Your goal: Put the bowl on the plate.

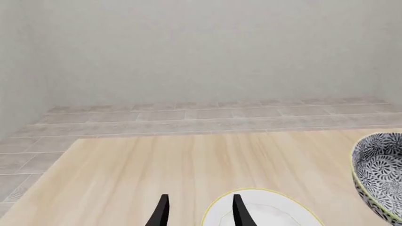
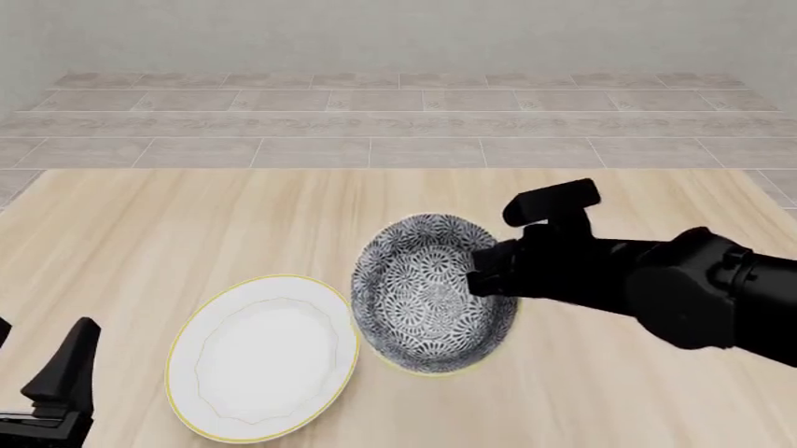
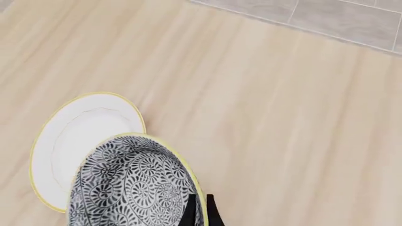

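The grey-and-white patterned bowl hangs tilted above the table, its left edge just over the right rim of the white plate. My right gripper is shut on the bowl's right rim. The right wrist view shows the thin fingers pinching the rim of the bowl, with the plate partly under it. My left gripper stands open at the near left, apart from the plate. In the left wrist view its fingers frame the edge of the plate, and the bowl shows at the side.
The wooden table ends at a tiled floor beyond its far edge. The right arm reaches in from the right over the table.
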Action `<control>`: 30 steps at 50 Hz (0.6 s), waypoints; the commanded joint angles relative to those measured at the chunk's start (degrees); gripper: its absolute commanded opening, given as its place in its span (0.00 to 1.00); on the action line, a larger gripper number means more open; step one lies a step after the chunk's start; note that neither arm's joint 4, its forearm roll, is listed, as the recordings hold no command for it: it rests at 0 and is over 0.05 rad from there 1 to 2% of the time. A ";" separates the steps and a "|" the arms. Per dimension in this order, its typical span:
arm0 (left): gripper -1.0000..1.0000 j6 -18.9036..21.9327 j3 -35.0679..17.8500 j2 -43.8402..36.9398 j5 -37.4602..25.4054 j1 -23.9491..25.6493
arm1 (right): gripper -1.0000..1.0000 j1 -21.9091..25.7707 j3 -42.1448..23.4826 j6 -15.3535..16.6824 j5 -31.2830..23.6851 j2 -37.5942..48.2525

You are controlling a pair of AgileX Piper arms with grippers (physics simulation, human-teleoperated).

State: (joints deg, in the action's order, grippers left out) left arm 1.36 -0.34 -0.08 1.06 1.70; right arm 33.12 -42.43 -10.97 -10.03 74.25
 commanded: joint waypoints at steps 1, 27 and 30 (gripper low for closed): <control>1.00 -0.04 -0.01 0.01 0.14 0.10 | 0.00 2.30 -3.53 -1.94 -1.06 2.33; 1.00 0.01 0.10 0.03 0.72 -0.05 | 0.00 7.46 -11.37 -6.21 -4.94 6.86; 1.00 0.11 0.11 0.04 0.77 -0.03 | 0.00 7.95 -12.52 -6.28 -5.20 7.85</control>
State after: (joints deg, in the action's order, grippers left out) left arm 1.44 -0.25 -0.05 1.63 1.71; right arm 39.36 -51.51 -16.05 -13.97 80.27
